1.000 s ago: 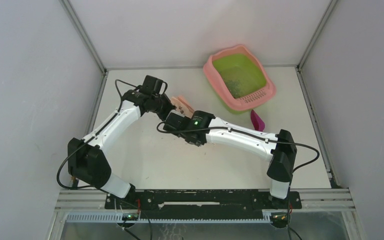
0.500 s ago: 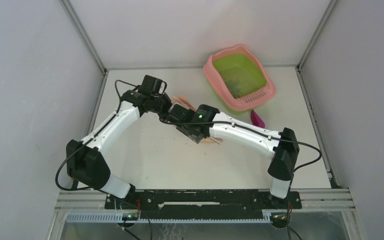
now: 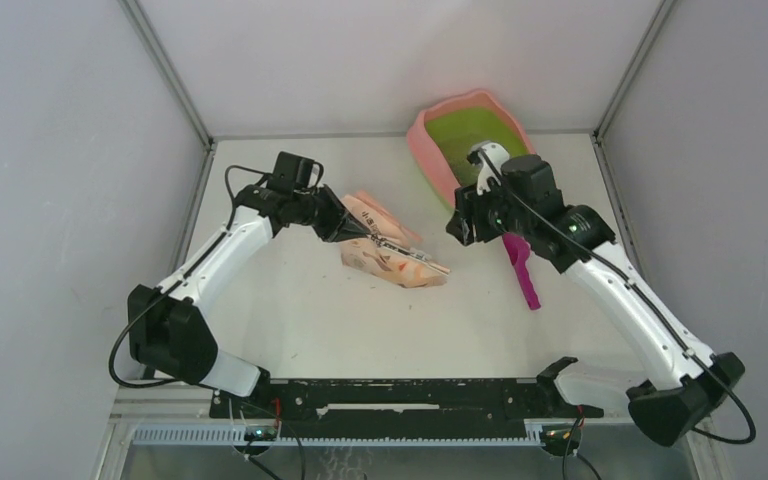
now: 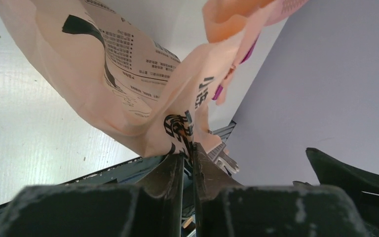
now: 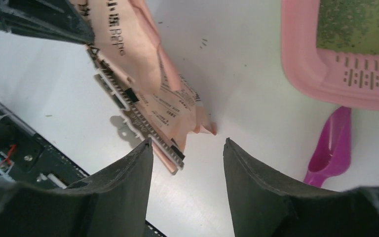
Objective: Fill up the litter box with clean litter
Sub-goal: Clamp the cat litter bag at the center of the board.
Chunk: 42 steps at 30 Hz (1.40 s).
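Observation:
The litter box (image 3: 430, 150) stands at the back right, its pink rim and lime-green basin partly hidden by my right arm. Greyish litter (image 5: 355, 24) speckles the basin beside the perforated pink grid (image 5: 365, 76). A peach-pink printed bag (image 3: 392, 258) sags onto the table at centre. My left gripper (image 3: 345, 228) is pinched on the bag's upper edge (image 4: 182, 126), with the jaws nearly touching around the fold (image 4: 188, 155). My right gripper (image 3: 457, 228) hovers between bag and box. It is open (image 5: 187, 143), with nothing held between the fingers.
A magenta scoop (image 3: 522, 268) lies on the table below the litter box, under my right forearm. The bag's toothed closing strip (image 5: 138, 121) reaches toward my right gripper's left finger. Grey walls close in the back and both sides.
My right gripper has let go of the bag, opened, and swung right and back toward the litter box. The bag has slumped onto the table, still held by the left gripper.

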{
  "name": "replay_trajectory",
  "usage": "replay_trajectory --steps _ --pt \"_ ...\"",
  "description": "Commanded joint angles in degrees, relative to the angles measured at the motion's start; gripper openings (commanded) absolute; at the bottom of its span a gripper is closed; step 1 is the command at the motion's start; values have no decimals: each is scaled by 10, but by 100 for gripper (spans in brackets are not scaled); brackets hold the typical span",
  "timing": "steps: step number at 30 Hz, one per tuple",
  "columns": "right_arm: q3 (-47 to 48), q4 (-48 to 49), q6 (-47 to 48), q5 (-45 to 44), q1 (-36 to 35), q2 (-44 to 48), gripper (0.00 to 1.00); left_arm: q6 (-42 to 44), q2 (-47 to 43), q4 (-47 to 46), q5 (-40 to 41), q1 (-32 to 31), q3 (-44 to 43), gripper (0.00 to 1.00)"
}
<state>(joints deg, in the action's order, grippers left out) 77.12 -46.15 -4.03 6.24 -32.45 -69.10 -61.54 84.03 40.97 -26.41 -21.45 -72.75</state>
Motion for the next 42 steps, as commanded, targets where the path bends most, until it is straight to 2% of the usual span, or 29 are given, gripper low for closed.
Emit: replay_trajectory --steps 1,8,11,14,16,23,26,30,33,42 --pt "-67 75 -40 103 23 41 61 0 -22 -40 -52 5 -7 15" --pt "-197 164 -100 194 93 108 60 9 -17 -47 -50 9 12 15" --pt "-200 165 -95 224 106 119 61 12 -20 -53 -50 11 25 15" --pt "-178 139 -74 215 90 118 61 15 -22 -55 -49 15 32 15" --pt "-159 121 -51 185 54 113 61 18 -22 -54 -49 16 35 15" --pt "-88 73 77 -1 -148 58 61 25 -21 -54 -50 21 36 15" --pt "-60 64 122 -70 -203 15 61 27 -20 -53 -52 25 35 15" --pt "-24 65 156 -166 -217 -44 61 29 -19 -54 -53 29 34 15" --pt "-3 69 181 -189 -213 -78 60 29 -21 -57 -53 32 35 14" --pt "35 74 194 -129 -204 -136 59 29 -19 -60 -57 39 35 14"
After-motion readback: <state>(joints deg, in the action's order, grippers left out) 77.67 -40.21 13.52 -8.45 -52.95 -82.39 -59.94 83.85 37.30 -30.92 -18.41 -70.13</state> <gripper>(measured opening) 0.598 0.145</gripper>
